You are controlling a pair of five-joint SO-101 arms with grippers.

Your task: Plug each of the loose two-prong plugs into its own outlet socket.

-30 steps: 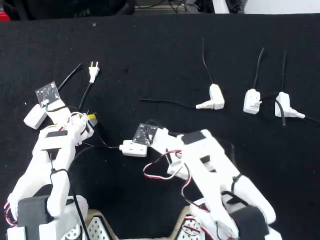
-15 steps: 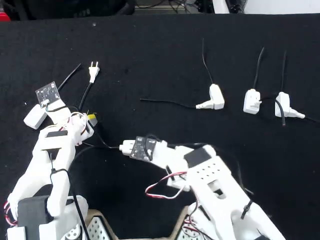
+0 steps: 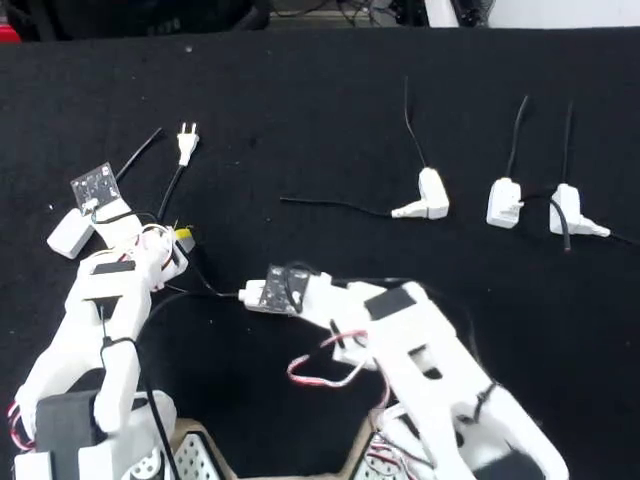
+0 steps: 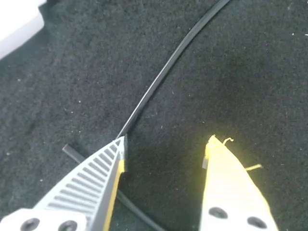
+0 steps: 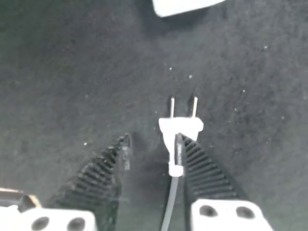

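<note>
While the right jaws gape, a plug [image 5: 180,128] lies beside one.

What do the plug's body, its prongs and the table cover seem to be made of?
Plug body: likely white plastic, smooth and matte.
Prongs: metal, thin, with a pale shine.
Table cover: probably black felt-like cloth, fuzzy and speckled with lint.

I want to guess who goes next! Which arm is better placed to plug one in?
Right, I think. The right gripper is open around a white plug, prongs toward a socket. The left gripper hangs over black cable.
</note>
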